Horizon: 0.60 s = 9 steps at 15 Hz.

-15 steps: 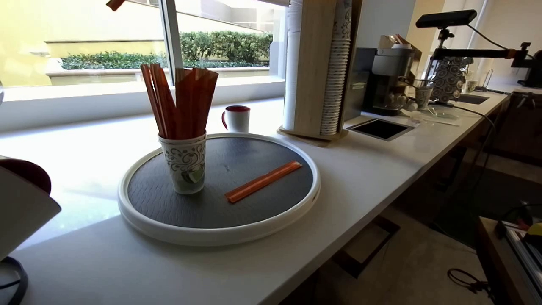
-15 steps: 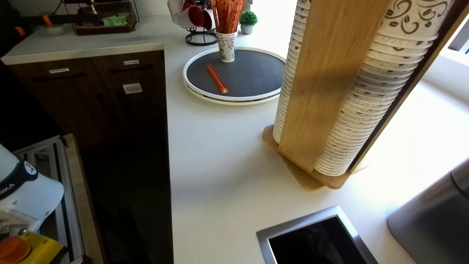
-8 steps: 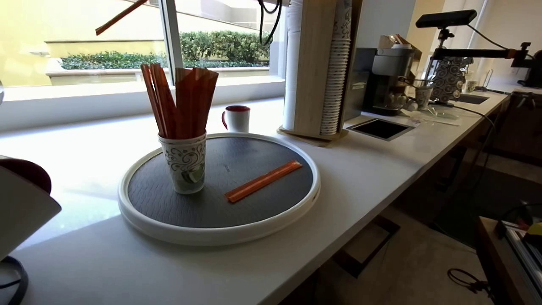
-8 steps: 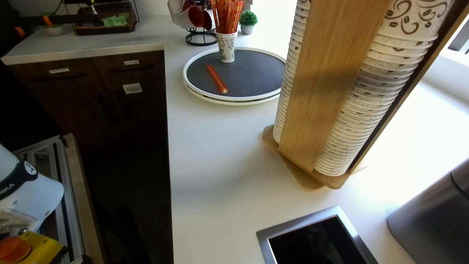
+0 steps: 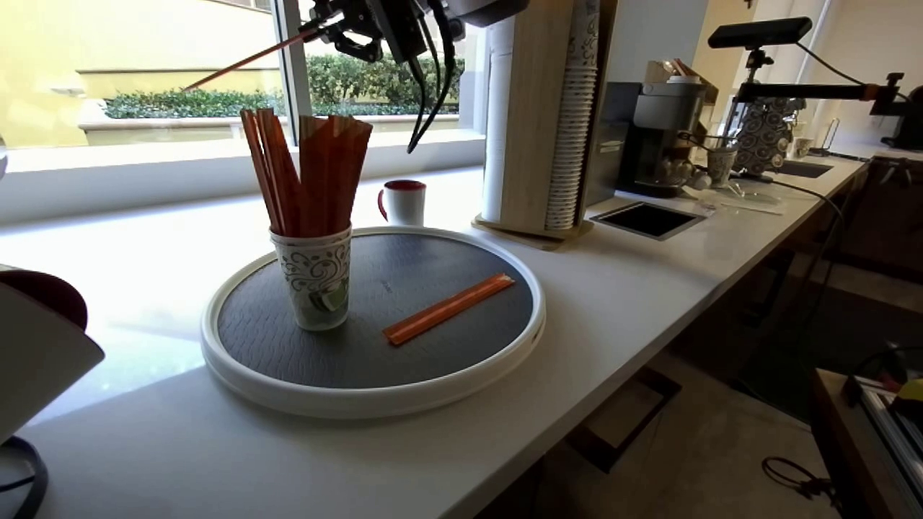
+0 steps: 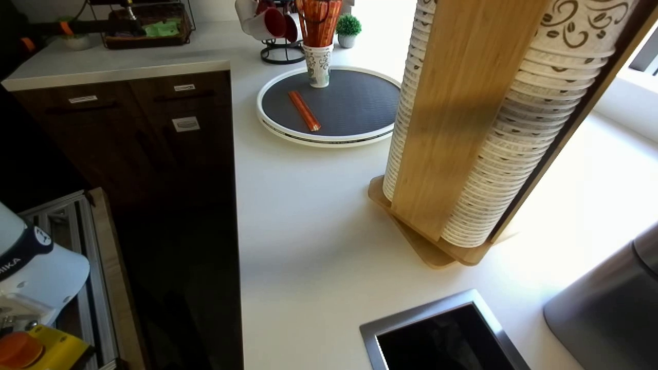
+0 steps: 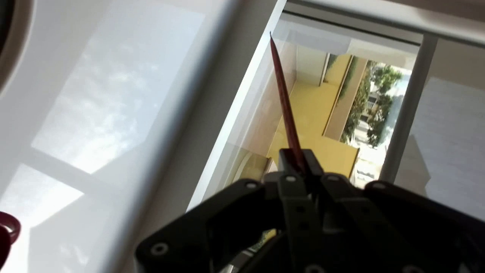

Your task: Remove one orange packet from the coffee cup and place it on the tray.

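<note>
One orange stick (image 7: 287, 106) up in air, slanting, loose end lower. Black gripper (image 7: 301, 161) pinches its other end tight. Many more sticks (image 5: 321, 176) stand in paper cup (image 5: 311, 288) on round tray (image 5: 411, 285). Another stick (image 5: 448, 310) lies flat on same tray, near cup. Red and white mug (image 5: 406, 205) near tray.

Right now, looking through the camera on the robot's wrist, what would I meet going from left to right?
Red-handled mug, cut off by the picture's edge → larger bright patch of white counter → orange packet, its end pinched in the hand → grey window post.
</note>
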{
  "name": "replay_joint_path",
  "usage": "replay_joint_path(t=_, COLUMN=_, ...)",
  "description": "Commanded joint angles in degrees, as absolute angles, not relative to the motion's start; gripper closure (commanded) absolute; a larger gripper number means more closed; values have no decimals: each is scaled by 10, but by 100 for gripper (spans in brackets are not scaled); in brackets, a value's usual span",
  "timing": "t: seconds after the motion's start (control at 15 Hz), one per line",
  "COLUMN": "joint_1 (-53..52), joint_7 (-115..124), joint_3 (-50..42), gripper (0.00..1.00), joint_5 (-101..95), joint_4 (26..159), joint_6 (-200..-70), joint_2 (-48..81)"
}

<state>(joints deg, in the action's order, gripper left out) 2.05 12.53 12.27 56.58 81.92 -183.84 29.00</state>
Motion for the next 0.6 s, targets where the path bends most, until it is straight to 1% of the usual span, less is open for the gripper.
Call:
replay_joint_path(t=0.0, joint_1=68, joint_7=106, joint_3=190, gripper=98, joint_5=641, joint_4=898, joint_6=-1884, joint_2=232)
replay_joint_path(t=0.2, joint_1=115, joint_7=94, joint_3=226, gripper=98, joint_5=660, joint_4=933, joint_6=-1874, joint_2=189)
replay_joint_path(t=0.4, joint_1=167, joint_7=83, joint_3=239, gripper=98, joint_5=678, joint_4=986, joint_6=-1814, joint_2=133)
replay_joint_path(t=0.53, joint_1=206, joint_7=52, joint_3=260, gripper=98, joint_5=724, joint_4=1004, joint_6=-1761, joint_2=114)
